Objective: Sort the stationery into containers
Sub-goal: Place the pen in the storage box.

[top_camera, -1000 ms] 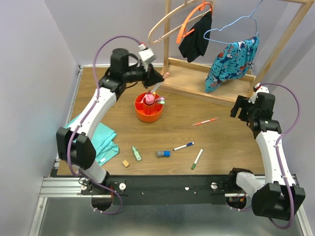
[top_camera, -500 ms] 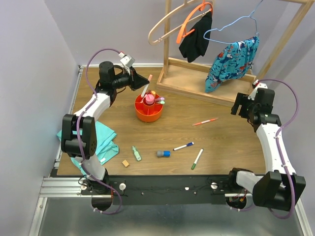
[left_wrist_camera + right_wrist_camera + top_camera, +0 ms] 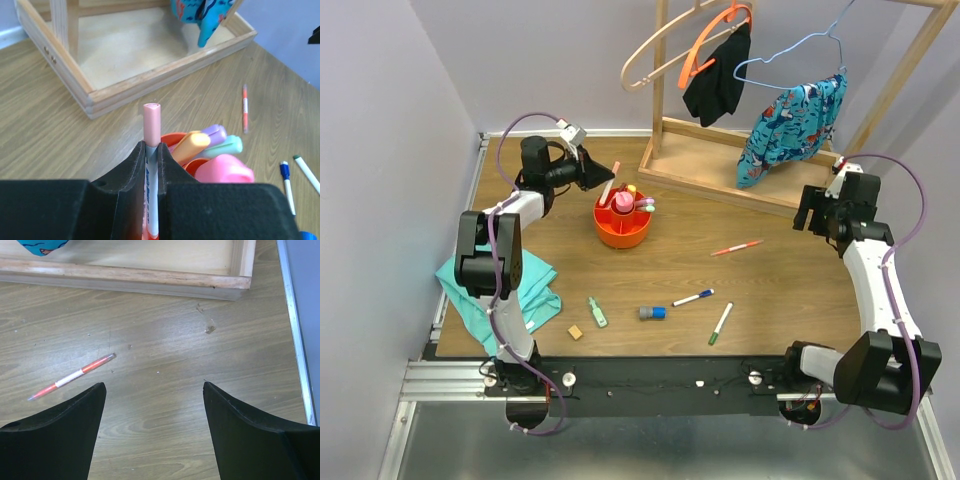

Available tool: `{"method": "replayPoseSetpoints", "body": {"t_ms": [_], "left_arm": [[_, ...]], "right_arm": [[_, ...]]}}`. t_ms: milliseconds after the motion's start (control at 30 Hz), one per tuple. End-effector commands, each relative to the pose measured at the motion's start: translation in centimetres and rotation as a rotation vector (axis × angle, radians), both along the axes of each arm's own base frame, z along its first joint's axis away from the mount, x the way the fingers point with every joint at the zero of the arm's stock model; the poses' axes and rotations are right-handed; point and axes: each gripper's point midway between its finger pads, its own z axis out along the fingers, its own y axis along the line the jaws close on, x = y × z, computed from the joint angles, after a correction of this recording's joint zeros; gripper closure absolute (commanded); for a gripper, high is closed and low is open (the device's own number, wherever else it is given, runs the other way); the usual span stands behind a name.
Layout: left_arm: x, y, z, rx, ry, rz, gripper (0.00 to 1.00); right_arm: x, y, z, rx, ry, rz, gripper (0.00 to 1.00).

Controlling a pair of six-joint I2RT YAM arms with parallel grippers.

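My left gripper (image 3: 592, 172) is shut on a thin white marker with a pink cap (image 3: 610, 184), held with its lower end in the back-left part of the round orange organiser (image 3: 624, 228). In the left wrist view the marker (image 3: 151, 120) stands between the fingers (image 3: 135, 165), with the organiser's rim (image 3: 172, 136) right behind it, holding orange, purple, green and pink highlighters. My right gripper (image 3: 825, 215) is open and empty above bare wood. A red marker (image 3: 737, 247) lies to its left and also shows in the right wrist view (image 3: 72, 376).
On the table lie a blue-capped marker (image 3: 692, 298), a green-capped marker (image 3: 721, 323), a blue-grey piece (image 3: 652, 313), a green highlighter (image 3: 597, 312) and a tan cube (image 3: 576, 332). A teal cloth (image 3: 515, 285) lies at left. The wooden rack base (image 3: 720, 165) stands behind.
My left arm has drawn back to the left with the pink-capped marker, from above the organiser into its back-left part. The right arm has barely shifted.
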Motion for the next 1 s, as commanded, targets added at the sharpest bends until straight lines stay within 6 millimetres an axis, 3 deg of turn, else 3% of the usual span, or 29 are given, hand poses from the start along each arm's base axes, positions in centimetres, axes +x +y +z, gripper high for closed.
{"method": "replayPoseSetpoints", "body": {"t_ms": [0, 333, 600, 633, 733, 800, 833, 900, 933, 967], "left_arm": [[-0.2, 0.6, -2.6, 0.042, -0.026, -0.047, 0.89], [-2.2, 0.8, -3.4, 0.073, -0.012, -0.093, 0.76], [-3.8, 1.6, -2.4, 0.123, -0.019, -0.085, 0.61], [-3.8, 1.7, -1.8, 0.13, -0.032, -0.082, 0.59], [-3.2, 1.7, 2.8, 0.133, -0.127, -0.067, 0.52], [-3.6, 1.1, 8.1, 0.114, -0.217, -0.079, 0.51], [-4.1, 0.5, 9.8, 0.119, -0.243, -0.088, 0.5], [-6.7, -2.7, 12.9, 0.188, -0.302, -0.168, 0.47], [-7.8, -4.0, 13.0, 0.23, -0.309, -0.201, 0.46], [-9.7, -7.2, 12.6, 0.286, -0.306, -0.247, 0.45]], "right_arm": [[0.4, -0.2, 0.8, -0.015, -0.006, 0.028, 0.14], [-0.1, 0.3, 0.0, 0.004, -0.004, 0.034, 0.14], [-0.6, 0.9, -0.5, 0.027, -0.016, 0.047, 0.14], [-0.8, 1.1, -0.7, 0.049, -0.014, 0.031, 0.14], [-0.9, 1.3, -0.7, 0.062, -0.025, 0.033, 0.14], [-0.9, 1.5, -0.6, 0.072, -0.037, 0.033, 0.14], [-1.0, 1.6, -0.5, 0.074, -0.043, 0.03, 0.14], [-0.9, 1.6, 0.1, 0.086, -0.069, 0.014, 0.14], [-0.9, 1.7, 0.3, 0.09, -0.079, 0.01, 0.14], [-0.8, 1.8, 0.6, 0.096, -0.092, 0.009, 0.14]]}}
